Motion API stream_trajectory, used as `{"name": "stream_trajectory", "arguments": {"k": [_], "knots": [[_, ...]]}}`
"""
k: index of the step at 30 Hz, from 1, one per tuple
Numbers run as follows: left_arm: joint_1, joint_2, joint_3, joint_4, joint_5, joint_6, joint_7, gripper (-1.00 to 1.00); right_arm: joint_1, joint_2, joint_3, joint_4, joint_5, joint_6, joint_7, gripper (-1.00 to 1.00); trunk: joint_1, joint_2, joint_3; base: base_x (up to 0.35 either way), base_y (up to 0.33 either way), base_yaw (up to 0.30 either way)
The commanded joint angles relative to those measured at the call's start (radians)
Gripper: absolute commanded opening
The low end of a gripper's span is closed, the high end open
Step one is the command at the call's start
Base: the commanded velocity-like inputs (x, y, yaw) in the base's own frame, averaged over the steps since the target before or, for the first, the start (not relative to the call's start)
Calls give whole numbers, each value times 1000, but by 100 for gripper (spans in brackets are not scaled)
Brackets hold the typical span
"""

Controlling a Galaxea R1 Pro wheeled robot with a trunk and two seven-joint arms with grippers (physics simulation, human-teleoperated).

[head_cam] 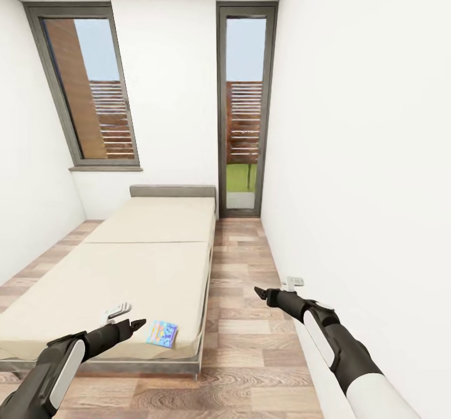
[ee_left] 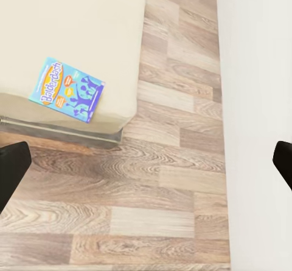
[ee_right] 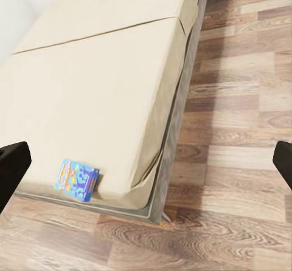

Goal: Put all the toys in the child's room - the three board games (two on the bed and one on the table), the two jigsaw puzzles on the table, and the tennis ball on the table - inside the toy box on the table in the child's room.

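Only one toy was around: the small blue board game (head_cam: 162,333) lay flat on the bed (head_cam: 144,262), right at the foot corner nearest the floor strip. The left claw (head_cam: 134,327) hovered just beside it, jaws spread, holding nothing, and clearly the nearer arm. The box's long axis ran slantwise to the bed's foot edge. The right claw (head_cam: 263,294) hung open over the floor, well away from the bed.
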Motion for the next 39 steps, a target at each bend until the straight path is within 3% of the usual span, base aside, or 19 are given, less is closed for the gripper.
{"name": "stream_trajectory", "arguments": {"k": [1, 39], "knots": [[0, 0, 2, 0, 3, 7, -3, 100, 0, -1, 2, -1, -6, 5, -1, 100, 1, -1, 0, 147, 110, 0], [0, 0, 2, -2, 5, 7, -4, 100, 0, -4, 0, -4, -8, 5, 2, 100, 1, -1, 0, 28, 18, 0]]}}
